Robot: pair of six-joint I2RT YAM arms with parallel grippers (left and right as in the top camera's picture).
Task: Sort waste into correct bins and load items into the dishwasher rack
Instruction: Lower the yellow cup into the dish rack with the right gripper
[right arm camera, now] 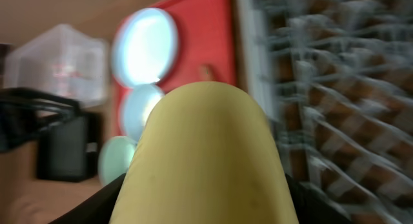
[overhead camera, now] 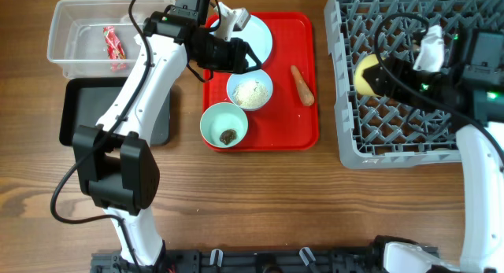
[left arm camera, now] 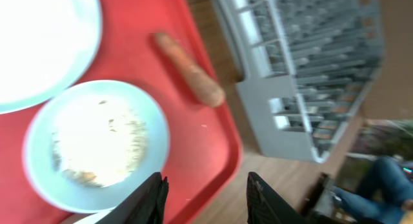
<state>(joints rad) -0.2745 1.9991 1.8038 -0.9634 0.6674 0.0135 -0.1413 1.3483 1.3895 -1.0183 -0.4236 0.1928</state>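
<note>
The step in hand looks like loading the yellow cup (overhead camera: 366,75) into the dishwasher rack (overhead camera: 409,123). The right gripper (overhead camera: 378,75) has its fingers clamped on the cup and holds it just inside the rack's left edge, about halfway along that edge, over the pegs. I cannot tell which way the cup's mouth faces, because its blurred yellow wall fills the right wrist view. To do this well, I would turn the cup mouth-down and bring it straight down into a gap between two peg rows rather than onto a peg tip. The fingers should part only once the cup rests on the grid, and the lift away should be straight up so the cup is not tipped. The left gripper (left arm camera: 206,199) hangs over the flat red tray (overhead camera: 291,131), its fingers (left arm camera: 152,198) apart with nothing between them, beside the bowl of rice (overhead camera: 250,90) and near the plate (overhead camera: 258,35). The carrot piece (overhead camera: 302,86) lies by the tray's right edge. That arm is best kept over the tray, well apart from the rack, until the cup is seated.
</note>
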